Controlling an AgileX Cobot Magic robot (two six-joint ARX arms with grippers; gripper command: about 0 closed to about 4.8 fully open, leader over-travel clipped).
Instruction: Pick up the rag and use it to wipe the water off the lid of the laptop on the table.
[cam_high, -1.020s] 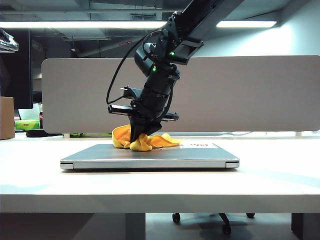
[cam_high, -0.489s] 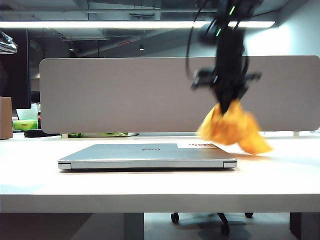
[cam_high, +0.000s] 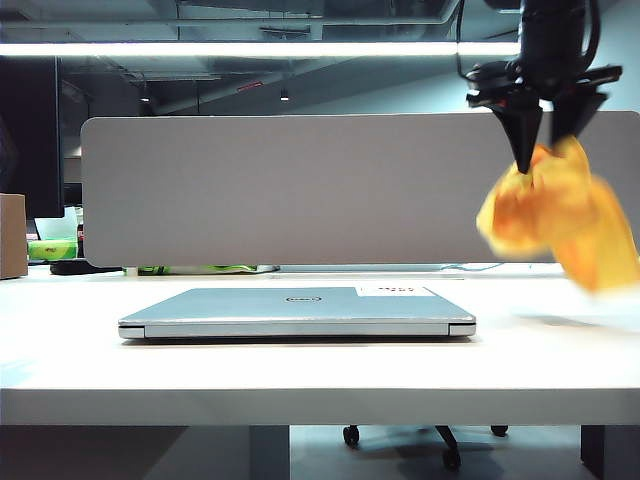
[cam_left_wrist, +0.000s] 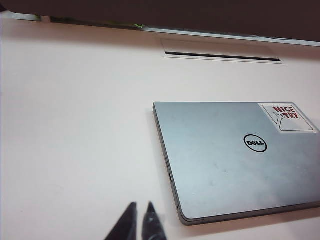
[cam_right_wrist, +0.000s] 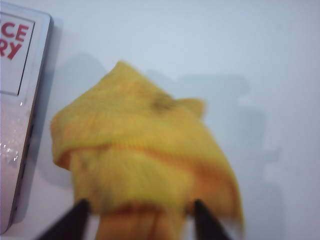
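Up high at the right of the exterior view, the right gripper points down with its fingers parted, and the rag, a blurred orange-yellow bundle, hangs just under the tips; whether they pinch a fold cannot be told. It is in the air, clear of the table, and off to the right of the laptop. Seen from the right wrist view, the rag fills the gap between the two dark fingers, which stand apart at either side of the cloth, over bare white table. At one edge of that view is a corner of the laptop with part of a white sticker carrying red letters, only "CE" and "RY" readable, and small water drops below it. The left gripper shows in the left wrist view as two dark fingertips pressed together, above the table just beside the laptop's corner and holding nothing. There the lid lies closed and flat, with the oval "DELL" logo in black and the sticker reading "NICE TRY" in red. Behind the laptop a grey divider panel stands along the far edge of the table.
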